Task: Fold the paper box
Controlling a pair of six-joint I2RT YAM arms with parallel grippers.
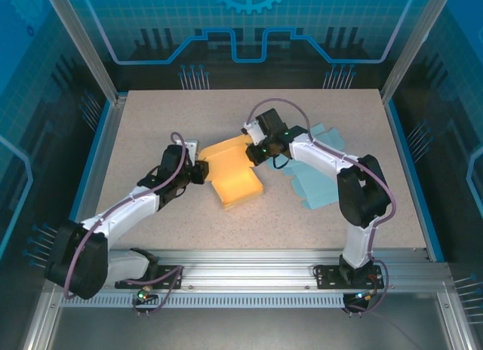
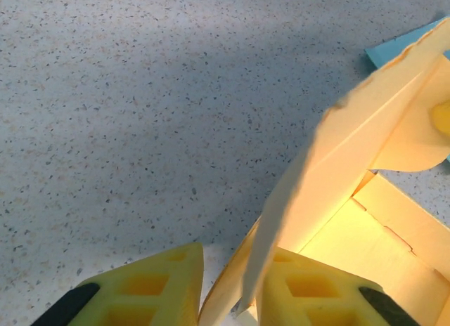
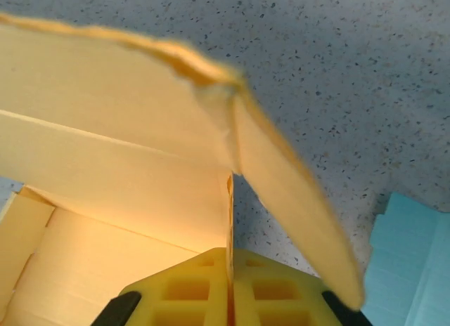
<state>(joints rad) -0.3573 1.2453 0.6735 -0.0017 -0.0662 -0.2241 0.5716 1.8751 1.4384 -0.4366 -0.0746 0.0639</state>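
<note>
Yellow paper box (image 1: 235, 178) lies half formed near the middle of the table (image 1: 151, 124). Its tray is open upward and a lid flap (image 1: 225, 150) is raised at its far end. A flat blue cardboard sheet (image 1: 317, 185) lies just to the right of the box.

My left gripper (image 1: 198, 171) reaches in low from the box's left side with the arm stretched out diagonally. In the left wrist view it is part open around a thin upright panel of the box.

My right gripper (image 1: 256, 152) comes in at the box's far right corner, elbow bent and wrist turned back toward the box. It is pinched tight on a thin panel edge there.

To fold well, I judge both grippers should move together, swinging the panels about their creases. That way the paper should neither tear nor buckle, and the tray should stay flat on the table.
</note>
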